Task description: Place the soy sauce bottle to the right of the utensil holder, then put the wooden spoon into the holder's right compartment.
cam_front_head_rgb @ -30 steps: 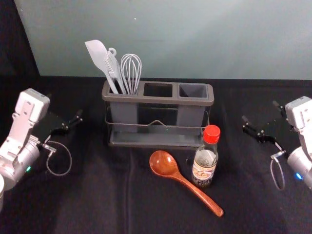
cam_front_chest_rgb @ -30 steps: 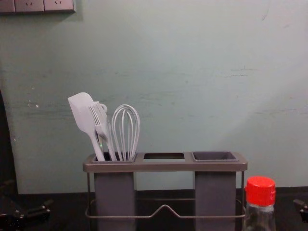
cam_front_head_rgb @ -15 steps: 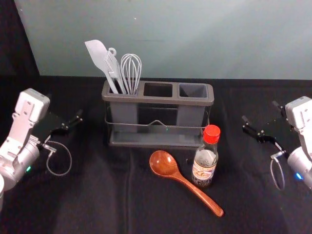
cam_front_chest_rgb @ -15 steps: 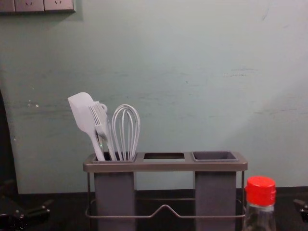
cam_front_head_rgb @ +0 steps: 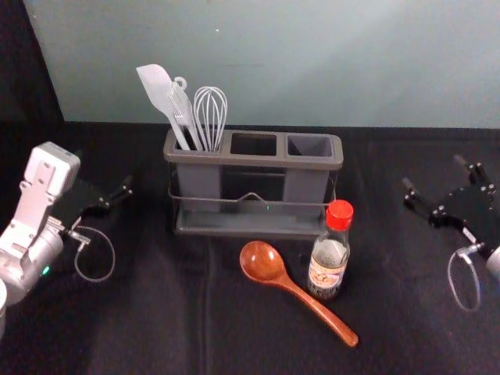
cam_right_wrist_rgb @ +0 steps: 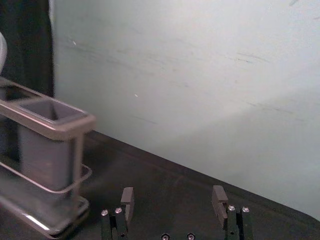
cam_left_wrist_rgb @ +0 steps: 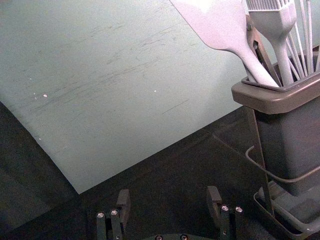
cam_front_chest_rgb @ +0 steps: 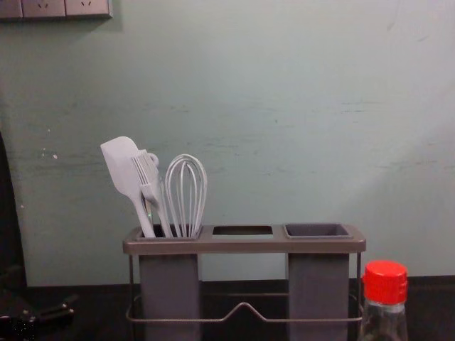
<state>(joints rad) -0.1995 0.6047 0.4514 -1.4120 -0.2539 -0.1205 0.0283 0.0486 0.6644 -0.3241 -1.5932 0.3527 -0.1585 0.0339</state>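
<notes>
In the head view my right gripper (cam_front_head_rgb: pixel 433 176) is open at the right side, well right of the red-capped soy sauce bottle (cam_front_head_rgb: pixel 328 254). The bottle stands upright in front of the utensil holder's (cam_front_head_rgb: pixel 254 160) right end. Beside it the wooden spoon (cam_front_head_rgb: pixel 291 286) lies on the cloth, bowl toward the holder, handle slanting to the near right. In the right wrist view the right gripper (cam_right_wrist_rgb: pixel 174 202) has nothing between its fingers; the holder (cam_right_wrist_rgb: pixel 45 150) is off to one side. My left gripper (cam_front_head_rgb: pixel 105 187) stays parked at the left, open in the left wrist view (cam_left_wrist_rgb: pixel 170 202).
White utensils, a spatula (cam_front_head_rgb: pixel 160 94) and a whisk (cam_front_head_rgb: pixel 209 113) among them, stand in the holder's left compartment. A pale wall (cam_front_head_rgb: pixel 312 62) rises behind the black-covered table (cam_front_head_rgb: pixel 141 312). Wall sockets (cam_front_chest_rgb: pixel 64 7) show at the chest view's upper left.
My right gripper has shifted outward to the right in the head view and has left the chest view's right edge. The left arm, bottle, spoon and holder have stayed put.
</notes>
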